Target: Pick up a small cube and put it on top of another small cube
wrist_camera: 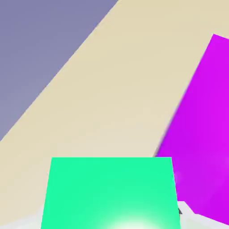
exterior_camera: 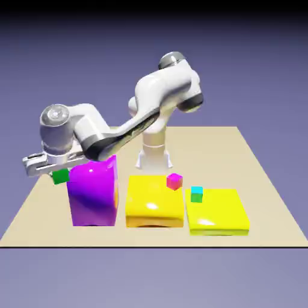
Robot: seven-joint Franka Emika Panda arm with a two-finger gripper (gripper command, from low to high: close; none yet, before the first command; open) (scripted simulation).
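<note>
The small green cube [exterior_camera: 60, 176] sits under my hand at the exterior view's left, beside the tall purple block [exterior_camera: 92, 195]. In the hand view the green cube [wrist_camera: 109, 192] fills the bottom middle and hides my fingertips; my gripper [exterior_camera: 59, 172] is shut on it. Whether the cube rests on the table [exterior_camera: 264, 180] or hangs just above it I cannot tell. The other small cube [exterior_camera: 197, 194], cyan on top with teal sides, stands on the low yellow slab [exterior_camera: 218, 212] at the right.
A tiny magenta cube [exterior_camera: 174, 181] rests on the taller yellow block [exterior_camera: 154, 201] in the middle. The purple block [wrist_camera: 201, 134] stands close to the right of my hand in the hand view. The table's left edge [exterior_camera: 24, 204] is near.
</note>
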